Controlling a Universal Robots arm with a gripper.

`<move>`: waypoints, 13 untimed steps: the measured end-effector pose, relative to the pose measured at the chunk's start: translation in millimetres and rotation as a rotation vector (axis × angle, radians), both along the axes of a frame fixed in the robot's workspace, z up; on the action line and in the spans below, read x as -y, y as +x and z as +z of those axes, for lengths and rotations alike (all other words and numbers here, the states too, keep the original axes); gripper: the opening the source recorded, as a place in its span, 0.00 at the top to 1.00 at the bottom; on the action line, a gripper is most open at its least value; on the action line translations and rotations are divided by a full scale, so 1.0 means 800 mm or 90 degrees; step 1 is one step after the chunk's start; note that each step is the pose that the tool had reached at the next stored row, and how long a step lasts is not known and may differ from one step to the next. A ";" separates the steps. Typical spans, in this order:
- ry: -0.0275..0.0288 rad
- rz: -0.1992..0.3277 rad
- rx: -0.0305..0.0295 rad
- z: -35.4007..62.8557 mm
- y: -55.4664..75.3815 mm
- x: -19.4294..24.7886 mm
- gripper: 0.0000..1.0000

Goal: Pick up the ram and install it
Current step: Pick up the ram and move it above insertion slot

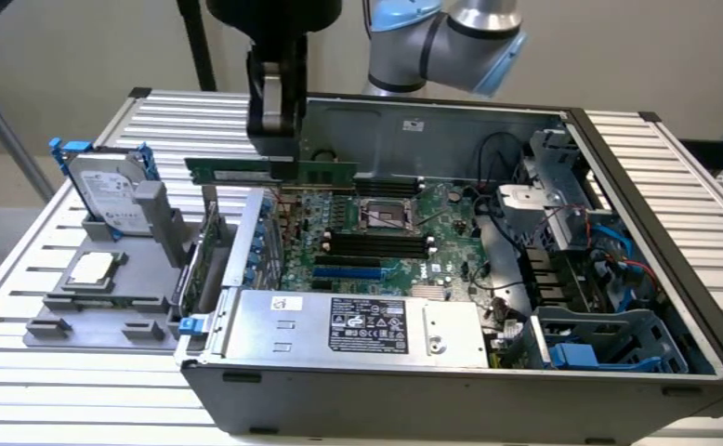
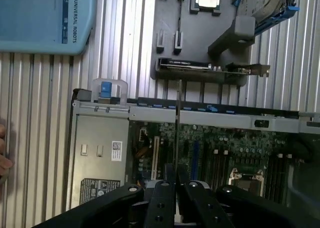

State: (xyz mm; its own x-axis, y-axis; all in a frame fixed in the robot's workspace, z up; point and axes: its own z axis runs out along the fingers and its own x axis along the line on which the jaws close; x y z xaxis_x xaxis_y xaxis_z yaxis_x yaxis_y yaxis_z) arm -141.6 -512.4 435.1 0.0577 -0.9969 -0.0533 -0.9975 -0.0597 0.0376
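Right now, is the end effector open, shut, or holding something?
End effector: closed, holding the ram over the open computer case.

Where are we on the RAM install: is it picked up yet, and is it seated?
Done: pickup. The long, thin dark-green RAM stick is in the air, clamped in the black pincer. In hand: it hangs level above the open grey computer case, over the green motherboard. Left: seating it. The black memory slots look empty, and the stick is clear of them.
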 end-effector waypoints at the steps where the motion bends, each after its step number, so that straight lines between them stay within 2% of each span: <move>1: -0.0001 0.000 0.0000 0.000 0.004 -0.0017 0.87; 7: 0.0000 0.000 0.0000 -0.005 0.025 -0.0154 0.87; 13: -0.0001 0.000 0.0000 -0.010 0.044 -0.0328 0.87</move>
State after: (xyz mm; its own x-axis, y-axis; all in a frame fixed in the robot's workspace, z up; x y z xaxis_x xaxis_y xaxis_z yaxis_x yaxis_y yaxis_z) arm -106.4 -486.1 427.0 0.0577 -0.9969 -0.0532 -0.9975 -0.0597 0.0377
